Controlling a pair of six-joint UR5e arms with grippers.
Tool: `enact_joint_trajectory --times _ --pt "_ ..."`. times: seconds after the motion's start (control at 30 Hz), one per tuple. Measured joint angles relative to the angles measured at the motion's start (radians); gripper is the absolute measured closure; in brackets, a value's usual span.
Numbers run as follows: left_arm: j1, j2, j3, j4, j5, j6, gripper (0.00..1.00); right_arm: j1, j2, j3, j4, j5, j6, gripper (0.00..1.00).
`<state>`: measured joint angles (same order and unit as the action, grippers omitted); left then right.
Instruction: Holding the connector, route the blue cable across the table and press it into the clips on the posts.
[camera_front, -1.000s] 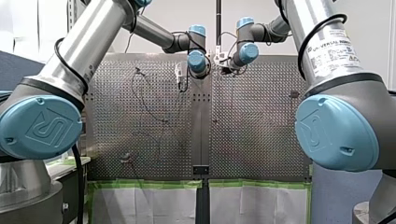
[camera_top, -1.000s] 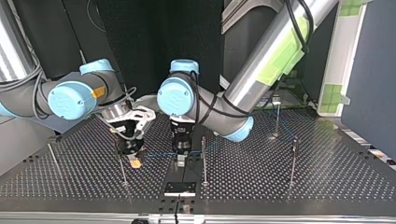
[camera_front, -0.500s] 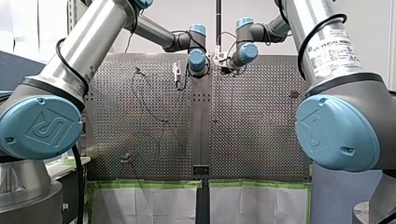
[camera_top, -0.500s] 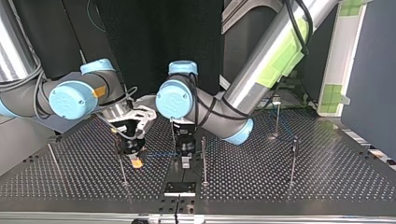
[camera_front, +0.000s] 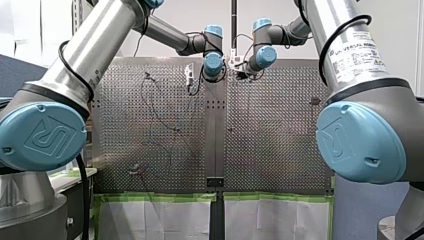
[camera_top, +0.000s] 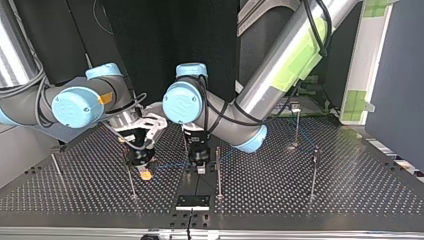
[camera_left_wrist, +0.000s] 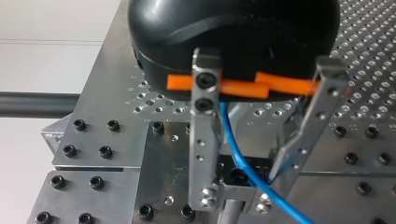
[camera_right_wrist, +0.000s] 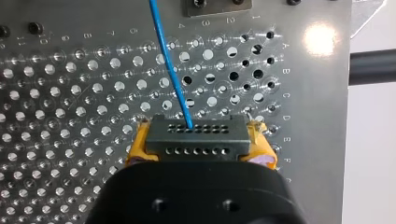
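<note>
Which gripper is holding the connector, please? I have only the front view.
Observer: My right gripper is shut on the connector, between its yellow pads.
Operator: Thank you. Where does the cable run from there?
Observer: The cable leaves the connector ahead of that gripper; in the left wrist view it passes between my left gripper's fingers.
Operator: Are those fingers closed on it?
Observer: No, they stand open, set wider apart than the cable.

The middle post (camera_top: 218, 180) stands just beside my left pincer (camera_top: 200, 170), and a second post (camera_top: 132, 187) just beside my right pincer (camera_top: 145, 174). The blue cable (camera_top: 172, 165) crosses between the two pincers.
</note>
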<state>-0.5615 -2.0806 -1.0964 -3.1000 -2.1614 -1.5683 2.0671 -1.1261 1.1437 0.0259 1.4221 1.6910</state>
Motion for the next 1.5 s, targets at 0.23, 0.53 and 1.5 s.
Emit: enact_joint_trajectory --times 0.23,0.53,1.5 --pt "-0.004 0.000 -0.001 -0.020 -0.005 -0.002 1.00 0.003 0.000 0.000 0.002 -0.001 0.001 1.00" --pt "-0.030 0.003 -0.059 -0.025 -0.022 -0.049 1.00 0.011 0.001 0.025 0.006 -0.001 -0.001 1.00" --pt "-0.066 0.003 -0.327 0.238 -0.024 -0.133 1.00 0.002 -0.032 0.286 -0.013 0.019 -0.068 1.00"
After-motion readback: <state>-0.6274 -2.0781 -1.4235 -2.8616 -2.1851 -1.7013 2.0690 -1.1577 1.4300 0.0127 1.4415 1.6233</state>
